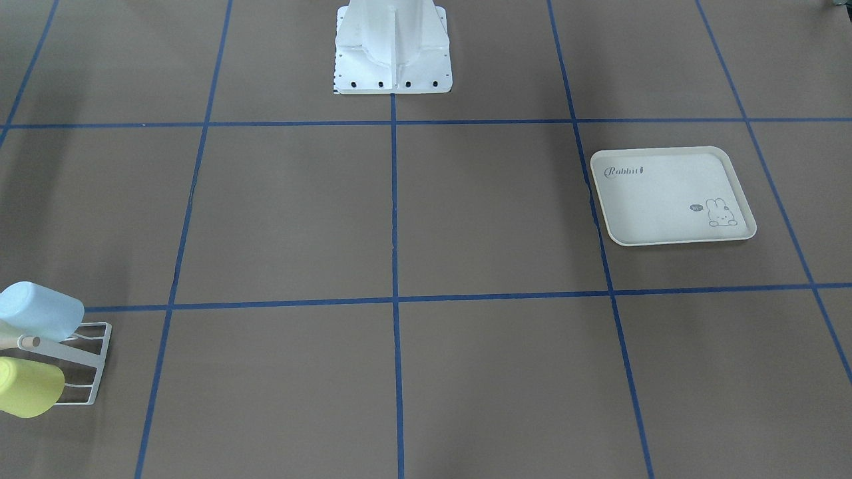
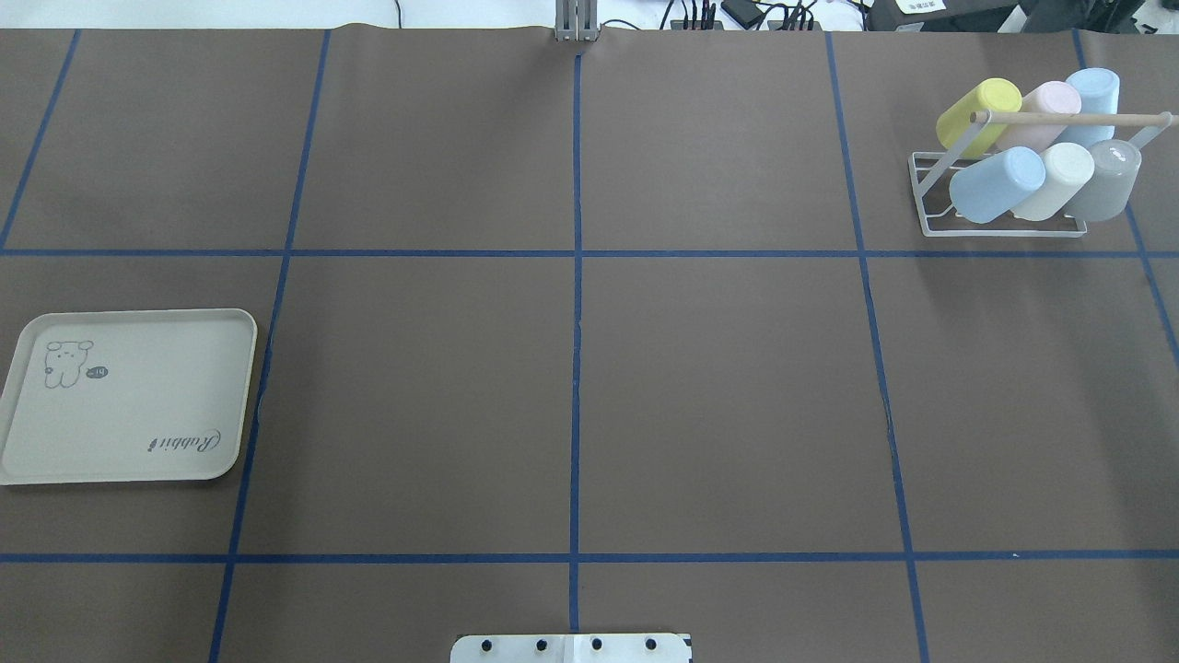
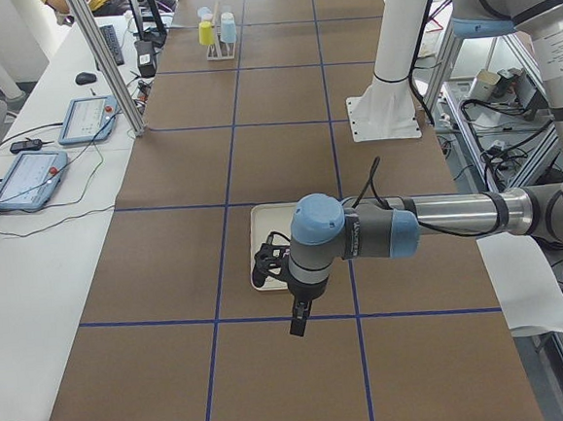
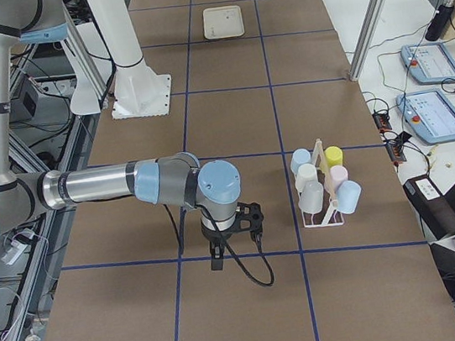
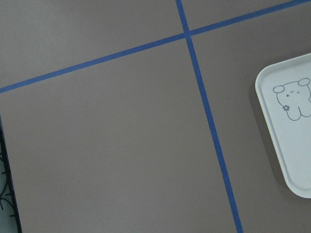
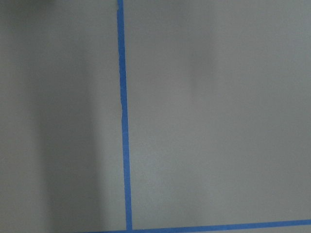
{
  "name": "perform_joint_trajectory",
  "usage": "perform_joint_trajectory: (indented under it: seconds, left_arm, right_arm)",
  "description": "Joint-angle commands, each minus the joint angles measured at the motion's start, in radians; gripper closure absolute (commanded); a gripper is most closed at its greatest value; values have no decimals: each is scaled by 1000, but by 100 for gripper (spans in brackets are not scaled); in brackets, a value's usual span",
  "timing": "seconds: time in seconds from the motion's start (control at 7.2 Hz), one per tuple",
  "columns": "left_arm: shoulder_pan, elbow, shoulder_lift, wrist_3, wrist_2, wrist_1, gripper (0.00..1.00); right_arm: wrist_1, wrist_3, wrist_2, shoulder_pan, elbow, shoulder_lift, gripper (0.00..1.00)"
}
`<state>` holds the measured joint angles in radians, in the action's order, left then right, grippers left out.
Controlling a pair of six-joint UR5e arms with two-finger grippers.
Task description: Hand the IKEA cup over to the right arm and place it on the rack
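Six cups point(image 2: 997, 184) are sitting tilted on the rack point(image 2: 928, 198), upper right of the overhead view: yellow, pink and light blue in the back row, blue, cream and grey in front; can't tell which one is the task's cup; the wooden rod point(image 2: 1078, 118) is running across above them; the front-facing view is catching only the rack's end at its lower left edge, with a light blue and a yellow cup on it; the tray point(image 2: 129, 405) is lying flat at the overhead view's left edge, well apart from the rack; the left arm point(image 3: 438, 220) is reaching in from the right of the left side view, the left gripper point(image 3: 302, 306) overlapping the tray's near edge in that picture; the right arm point(image 4: 94, 185) is reaching in from the left of the right side view, the right gripper point(image 4: 216, 245) hanging over the brown table point(image 2: 571, 368) left of the rack, a black cable point(image 4: 255, 273) looping below it; for both grippers can't tell whether the fingers are spread or closed; the left wrist camera is looking at blue tape point(image 5: 209, 131) and a tray corner at right.
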<state>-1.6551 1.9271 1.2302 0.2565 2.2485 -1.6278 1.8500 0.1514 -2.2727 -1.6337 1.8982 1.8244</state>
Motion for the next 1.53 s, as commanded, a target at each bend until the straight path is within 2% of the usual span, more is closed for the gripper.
perform_joint_trajectory:
  seconds: [0.0,0.97,1.39]
  left_arm:
    - [-2,0,-6,0,-6,0,0]
    - [-3,7,6,0,-35,-1,0]
    - [-2,71,8,0,-35,-1,0]
  right_arm:
    - [0,-1,1,0,9,-1,0]
    - [-14,-9,2,0,44,4,0]
    - [-14,-7,4,0,44,6,0]
